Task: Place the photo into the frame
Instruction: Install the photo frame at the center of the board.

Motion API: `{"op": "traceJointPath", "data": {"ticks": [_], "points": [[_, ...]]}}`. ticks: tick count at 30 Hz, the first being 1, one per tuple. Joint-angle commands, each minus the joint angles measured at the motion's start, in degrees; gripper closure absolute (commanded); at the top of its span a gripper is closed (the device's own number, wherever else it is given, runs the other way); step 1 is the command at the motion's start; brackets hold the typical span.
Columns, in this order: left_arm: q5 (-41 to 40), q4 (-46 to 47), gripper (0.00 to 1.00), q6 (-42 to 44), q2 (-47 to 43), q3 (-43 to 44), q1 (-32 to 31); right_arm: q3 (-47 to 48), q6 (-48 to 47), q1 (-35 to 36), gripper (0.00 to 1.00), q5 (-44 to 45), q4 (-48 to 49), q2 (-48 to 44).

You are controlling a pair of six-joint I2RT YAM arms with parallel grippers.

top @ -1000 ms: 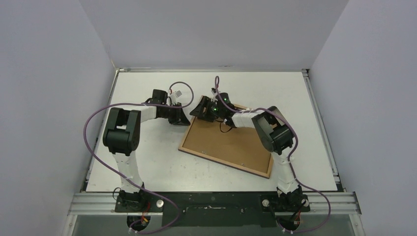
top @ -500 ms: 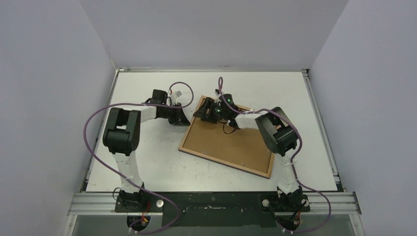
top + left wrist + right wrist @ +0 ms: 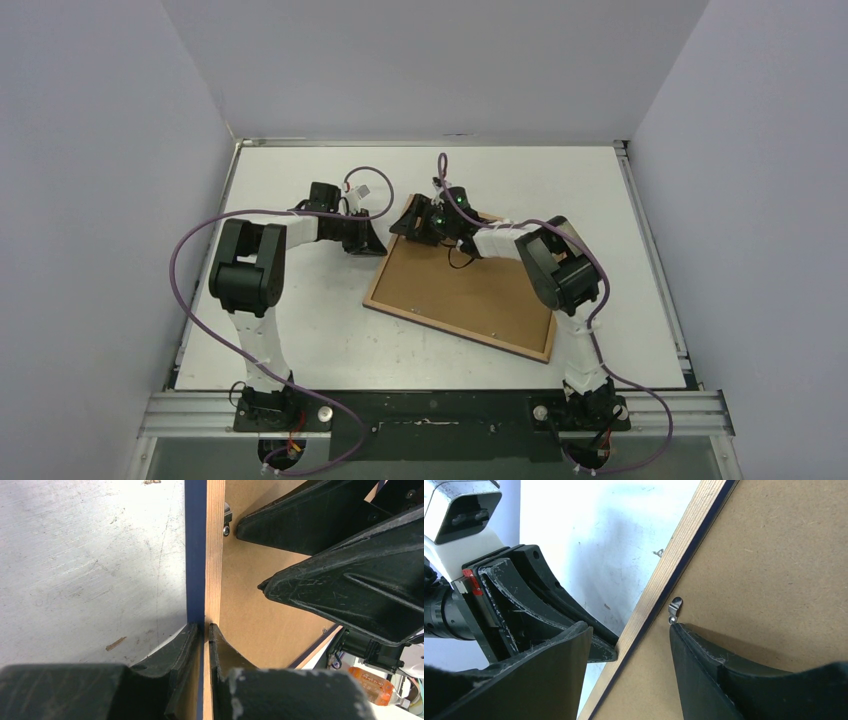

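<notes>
Backing-clip step: left gripper (image 3: 204, 626) pinches the frame (image 3: 215, 555) rim, while the spread right gripper (image 3: 629, 628) should swivel the retaining clip (image 3: 674, 609).

White and scuffed, the table (image 3: 600, 190) has metal rails (image 3: 430, 142) along its edges and carries the frame (image 3: 470, 290). The frame lies askew, right of centre, brown back up and navy face down. Its far-left edge may sit slightly off the surface.
</notes>
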Motion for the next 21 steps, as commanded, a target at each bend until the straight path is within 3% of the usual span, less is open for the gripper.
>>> {"op": "traceJointPath", "data": {"ticks": [1,21], "points": [[0.14,-2.36,0.91,0.22,-1.31,-1.22,-0.83,2.20,-2.02,0.76,0.40,1.97,-1.49,1.31],[0.73,-2.09,0.92,-0.13,-1.04,-1.10,-1.12,4.31,0.11,2.33,0.40,0.83,-0.92,3.71]]}}
